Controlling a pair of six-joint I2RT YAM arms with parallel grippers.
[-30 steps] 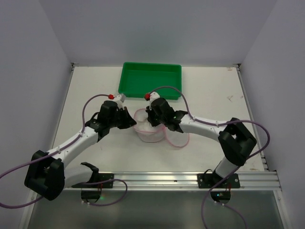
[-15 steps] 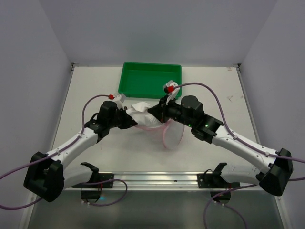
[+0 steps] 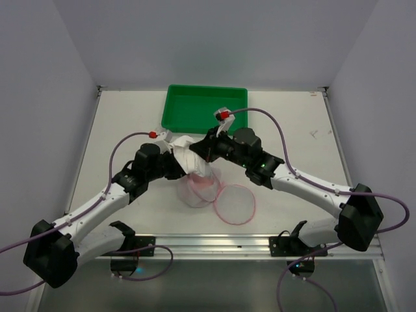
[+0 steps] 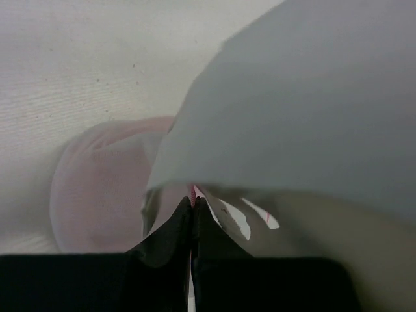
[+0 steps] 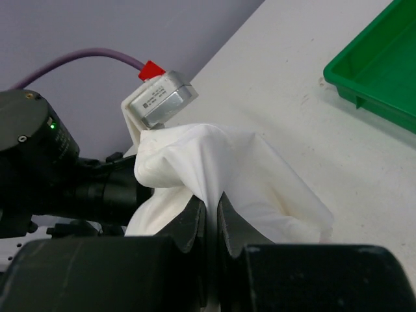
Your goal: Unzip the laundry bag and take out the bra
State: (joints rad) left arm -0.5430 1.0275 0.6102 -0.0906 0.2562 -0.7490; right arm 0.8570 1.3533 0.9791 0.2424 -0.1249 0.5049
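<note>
**Right arm has drawn bra up and out of bag**

Since a sec ago the right gripper (image 3: 205, 148) has swung from low over the pouch to up and back towards the green tray (image 3: 207, 110), bringing white cloth with it. The laundry bag (image 3: 195, 190) now sits unzipped on the table (image 3: 292, 130), its free half flopped flat to the right as a pink ring.

Jaws: right pair closed tight on a fold of the bra (image 5: 240, 175). The left gripper (image 4: 193, 203) is closed too, with a sliver of pink trim pinched between its tips, so it looks to be anchoring the bag rim.

Bra position: bunched between the 2 grippers, above and just behind the bag. Can't tell whether its lower end is clear of the mouth yet.

Doing it well, IMO: keep the left pinch firm and low so the pouch doesn't ride up, and pull w/ the right up and away from the rim, not across it, so straps or hooks don't snag the mesh or zip teeth.

Materials: bag is thin see-through mesh, round, floppy, w/ pink zip trim. Bra is soft, matte white fabric that creases easily. Tray is rigid glossy plastic.
</note>
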